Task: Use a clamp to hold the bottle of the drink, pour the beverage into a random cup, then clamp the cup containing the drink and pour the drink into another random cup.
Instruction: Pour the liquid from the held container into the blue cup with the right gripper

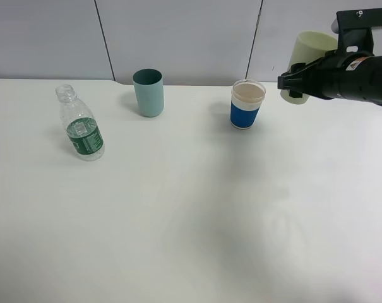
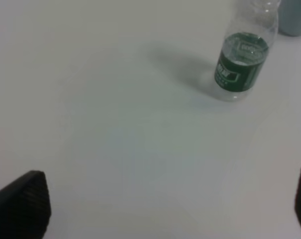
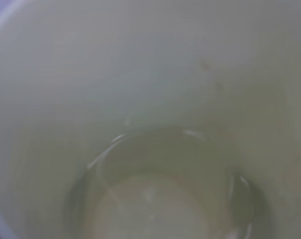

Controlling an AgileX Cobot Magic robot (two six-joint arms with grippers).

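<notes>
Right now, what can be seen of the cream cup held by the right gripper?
The cream cup is plain, pale and plastic-looking, with no handle or print in view. The right gripper is clamped on it and holds it raised at the right of the high view, hiding its lower side. The right wrist view looks down its smooth inner wall to a little clear liquid pooled at the bottom. Its tilt is hard to judge.

Bottle [image 1: 81, 126] L, tumbler [image 1: 148, 93] mid-back, paper cup [image 1: 247, 105] R, raised cup [image 1: 310, 47] far R.
</notes>
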